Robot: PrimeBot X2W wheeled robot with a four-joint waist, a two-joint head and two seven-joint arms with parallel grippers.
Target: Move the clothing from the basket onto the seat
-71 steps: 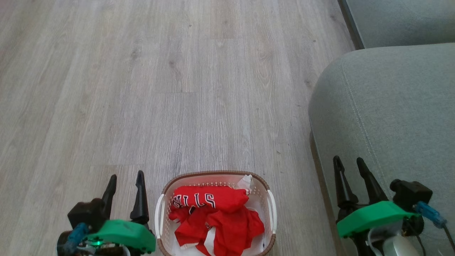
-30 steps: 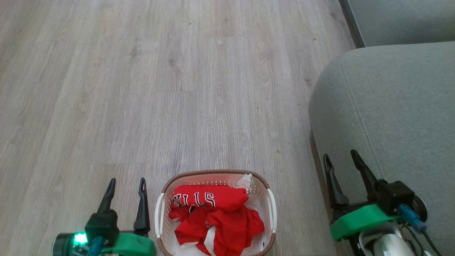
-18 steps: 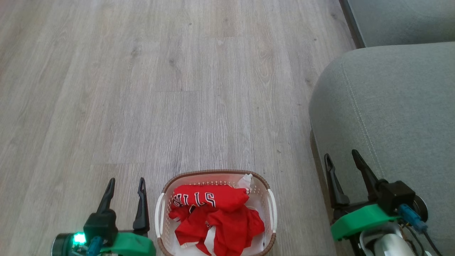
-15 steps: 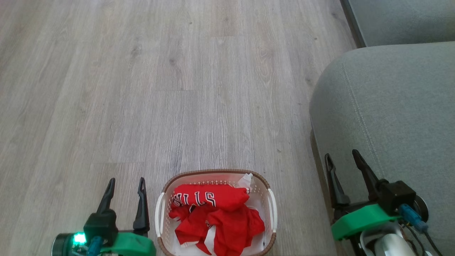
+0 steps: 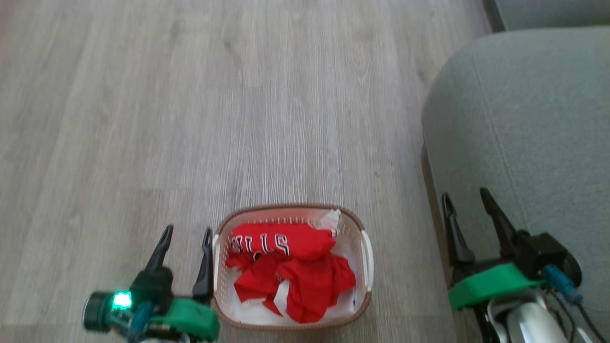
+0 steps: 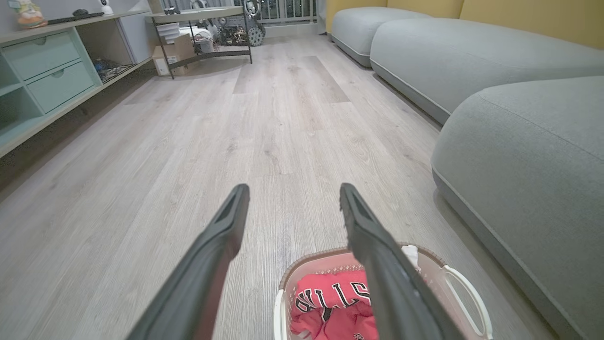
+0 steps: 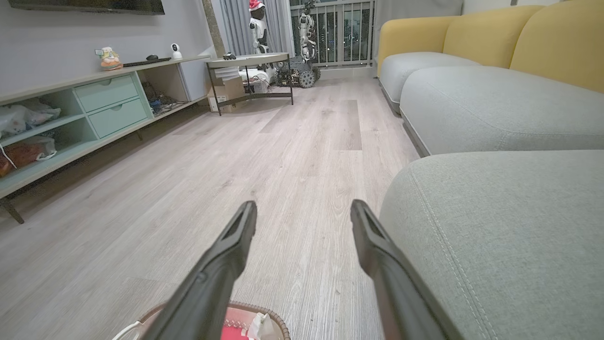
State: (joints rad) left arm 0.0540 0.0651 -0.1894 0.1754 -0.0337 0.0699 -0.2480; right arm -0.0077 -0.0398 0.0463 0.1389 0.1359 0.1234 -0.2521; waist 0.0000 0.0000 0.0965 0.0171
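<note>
Two wide-open, empty grippers: the left gripper (image 5: 187,231) is parked right beside the basket (image 5: 286,208), clothing (image 5: 290,267) just to its right, so it's reckoned nearer than the right gripper (image 5: 465,194).

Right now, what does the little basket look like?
The basket is small, pale pink, holed plastic with rounded corners, a brown woven-look rim and white side handles. It stands upright on the wooden floor, left of the grey sofa seat, apart from it. Crumpled red clothing lies inside.
</note>
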